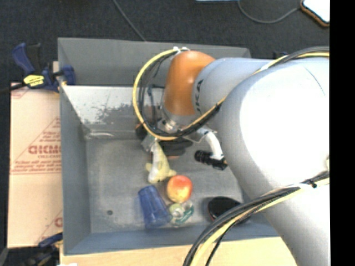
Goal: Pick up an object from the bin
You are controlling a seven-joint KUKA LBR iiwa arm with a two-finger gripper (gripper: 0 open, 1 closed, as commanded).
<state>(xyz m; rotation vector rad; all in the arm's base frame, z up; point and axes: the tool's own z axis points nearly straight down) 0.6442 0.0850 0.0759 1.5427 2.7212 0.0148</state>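
My gripper [171,145] hangs below the arm's orange cover, over the middle of the bin. Directly under it, and reaching toward the front, lies a pale yellow soft thing [157,166]; its top end meets the gripper. A red and yellow apple [179,188] lies just in front of that. A blue cup [151,205] lies on its side near the front wall, with a small clear greenish thing [181,211] beside it.
A white piece with a black tip [212,151] lies right of the gripper. A black round thing [221,206] sits at the front right, partly under the arm. The arm covers the bin's right side. Bare floor lies on the left.
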